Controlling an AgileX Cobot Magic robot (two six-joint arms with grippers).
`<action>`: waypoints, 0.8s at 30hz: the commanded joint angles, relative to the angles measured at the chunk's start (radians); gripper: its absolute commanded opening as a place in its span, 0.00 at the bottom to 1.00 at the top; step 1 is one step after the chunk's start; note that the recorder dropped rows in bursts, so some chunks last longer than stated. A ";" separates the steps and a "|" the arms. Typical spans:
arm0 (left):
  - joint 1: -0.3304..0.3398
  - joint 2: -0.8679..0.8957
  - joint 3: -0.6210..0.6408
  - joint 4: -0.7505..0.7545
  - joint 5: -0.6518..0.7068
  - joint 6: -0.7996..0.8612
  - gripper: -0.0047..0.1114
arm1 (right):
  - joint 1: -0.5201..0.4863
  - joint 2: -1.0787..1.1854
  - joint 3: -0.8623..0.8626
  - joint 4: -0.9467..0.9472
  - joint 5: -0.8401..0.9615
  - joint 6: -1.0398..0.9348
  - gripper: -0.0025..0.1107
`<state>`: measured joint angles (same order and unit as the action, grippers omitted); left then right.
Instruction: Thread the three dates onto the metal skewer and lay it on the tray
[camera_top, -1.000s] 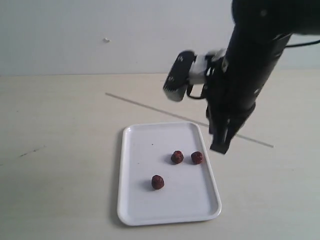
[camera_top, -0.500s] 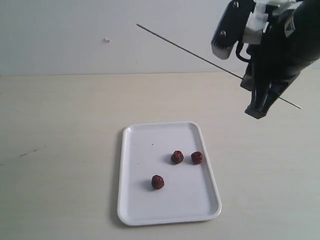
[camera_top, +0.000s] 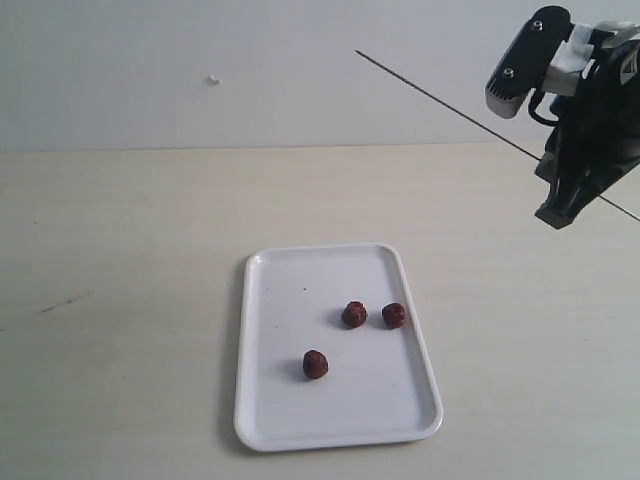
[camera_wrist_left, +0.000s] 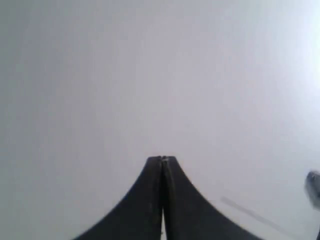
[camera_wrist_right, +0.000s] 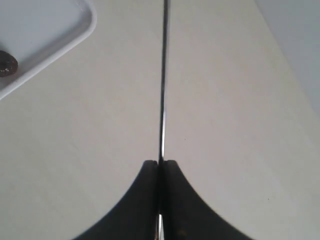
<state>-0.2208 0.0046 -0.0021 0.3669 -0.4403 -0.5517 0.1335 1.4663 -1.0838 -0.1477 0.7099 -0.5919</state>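
**Right arm high, both end effectors closed**

Right end effector (camera_top: 556, 214) hangs high at the exterior view's right edge, fingers pointing down and slightly left, pinched on the skewer (camera_top: 440, 104); left end effector (camera_wrist_left: 162, 160) pressed together, holding nothing.

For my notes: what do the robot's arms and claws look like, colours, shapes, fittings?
The right arm is black. At its wrist a dark grey rounded camera box sits on a white bracket, with a thin black cable looping beneath. The right claw and left claw have black fingers that flare wide at the base and taper to narrow tips.
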 joint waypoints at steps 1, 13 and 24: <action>0.002 -0.005 0.002 -0.023 -0.319 0.127 0.04 | -0.005 -0.002 0.002 0.015 -0.036 -0.009 0.02; 0.001 0.536 -0.577 -0.335 0.536 0.387 0.04 | -0.018 -0.002 0.002 0.009 -0.093 -0.005 0.02; -0.172 1.415 -0.972 -0.335 0.988 0.546 0.04 | -0.087 -0.002 0.002 0.042 -0.114 0.017 0.02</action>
<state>-0.3214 1.2742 -0.8809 0.0419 0.4581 -0.0576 0.0527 1.4663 -1.0838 -0.1195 0.6213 -0.5808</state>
